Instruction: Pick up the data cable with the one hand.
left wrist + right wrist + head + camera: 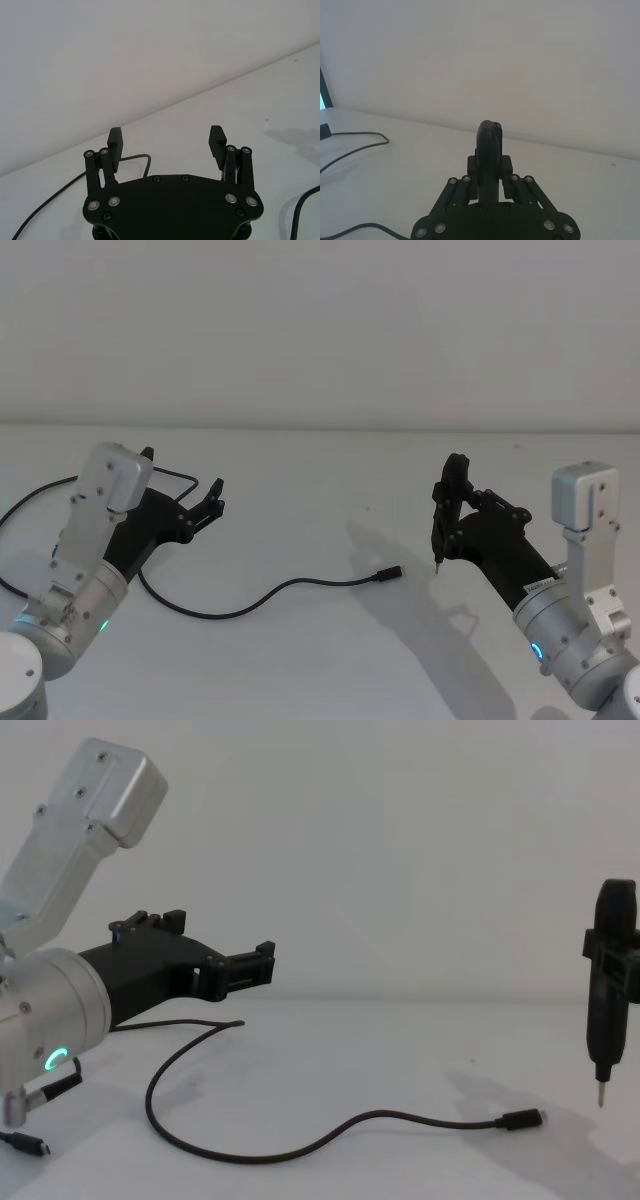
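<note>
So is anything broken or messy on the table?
Nothing looks broken or spilled. The data cable lies in a loose curve on the table. The left gripper is open near it; the right gripper holds a pin-tipped tool upright.

Left gripper (216, 940) is up off the white table (400, 1050) on its silver wrist, green ring lit, fingers spread apart and pointing right. Below it the data cable (280, 1153) lies in a loose curve, running from near the gripper's fingers, bowing out toward the front of the table, then trailing right to its plug (522, 1120), metal tip facing right. Over at the right edge the right gripper (610, 965) holds a black tool, narrow and upright, thin pin tip aimed down, above and just right of that plug
</note>
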{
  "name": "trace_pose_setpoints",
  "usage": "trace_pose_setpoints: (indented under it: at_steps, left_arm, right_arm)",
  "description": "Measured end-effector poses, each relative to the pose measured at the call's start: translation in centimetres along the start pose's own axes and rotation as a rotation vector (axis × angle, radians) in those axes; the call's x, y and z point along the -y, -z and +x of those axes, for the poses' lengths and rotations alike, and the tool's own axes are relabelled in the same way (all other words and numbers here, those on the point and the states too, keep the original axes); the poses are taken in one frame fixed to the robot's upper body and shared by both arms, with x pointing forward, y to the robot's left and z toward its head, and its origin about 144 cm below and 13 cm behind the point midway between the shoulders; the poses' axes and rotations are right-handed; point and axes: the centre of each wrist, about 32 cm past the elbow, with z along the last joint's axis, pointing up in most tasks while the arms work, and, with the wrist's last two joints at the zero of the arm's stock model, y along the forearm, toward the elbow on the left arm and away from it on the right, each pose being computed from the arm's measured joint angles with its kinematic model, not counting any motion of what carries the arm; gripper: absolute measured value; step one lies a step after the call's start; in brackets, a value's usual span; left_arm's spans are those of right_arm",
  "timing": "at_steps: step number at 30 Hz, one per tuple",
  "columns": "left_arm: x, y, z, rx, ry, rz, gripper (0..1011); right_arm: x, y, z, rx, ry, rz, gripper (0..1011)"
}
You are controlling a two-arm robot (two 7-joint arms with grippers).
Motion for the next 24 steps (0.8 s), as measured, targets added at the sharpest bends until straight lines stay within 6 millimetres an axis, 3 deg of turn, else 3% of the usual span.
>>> trace_pose_setpoints:
  at_steps: [24]
  left_arm:
    - [0.0,0.01,0.0,-0.001,0.0,0.0,1001]
  right_arm:
    - [0.0,0.0,0.0,0.0,0.0,0.0,274]
